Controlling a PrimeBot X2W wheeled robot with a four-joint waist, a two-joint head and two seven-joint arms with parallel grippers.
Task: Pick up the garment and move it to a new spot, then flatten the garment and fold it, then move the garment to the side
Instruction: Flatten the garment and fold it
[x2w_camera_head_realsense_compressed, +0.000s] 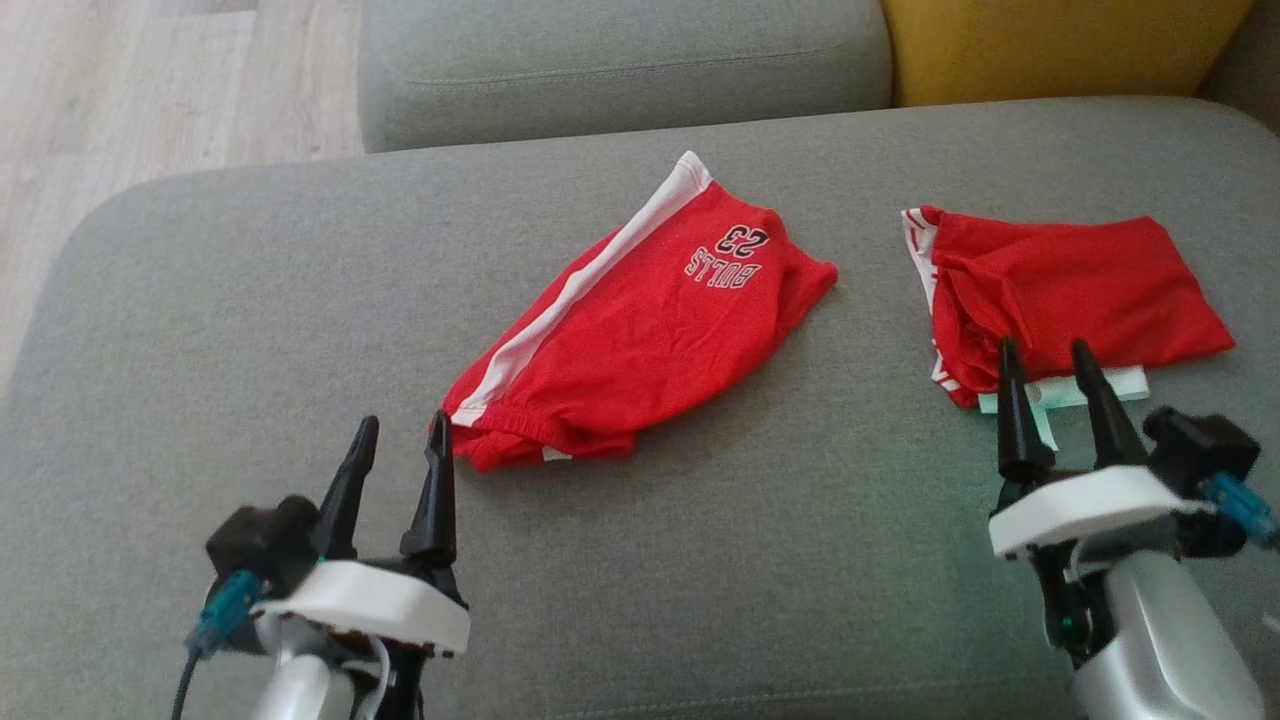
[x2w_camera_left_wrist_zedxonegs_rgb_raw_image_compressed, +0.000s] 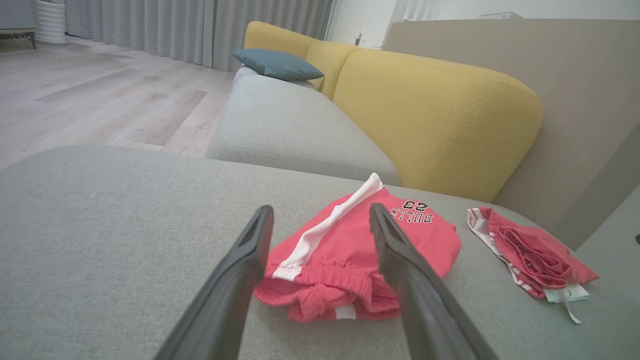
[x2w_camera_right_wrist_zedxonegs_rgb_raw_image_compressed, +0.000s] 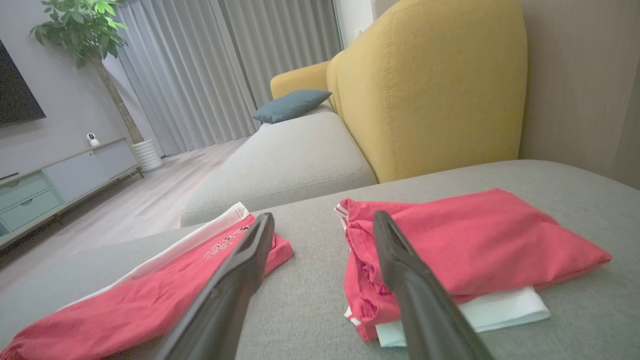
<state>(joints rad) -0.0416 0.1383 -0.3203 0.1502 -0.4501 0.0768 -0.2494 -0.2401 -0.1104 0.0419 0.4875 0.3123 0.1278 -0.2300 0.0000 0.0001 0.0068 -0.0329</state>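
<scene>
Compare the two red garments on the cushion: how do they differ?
The shorts in the middle show a BULLS 23 print and a broad white stripe; the right garment is plain red with thin striped trim. The shorts lie slanted, directly on the cushion; the right garment sits on a white cloth. Both are red and neither is held.

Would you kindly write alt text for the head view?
Red Bulls shorts with a white side stripe lie on a grey sofa cushion, with a second red garment on something white to their right. Both claws are open and empty: the left claw by the shorts' waistband, the right claw at the second garment's near edge.
</scene>
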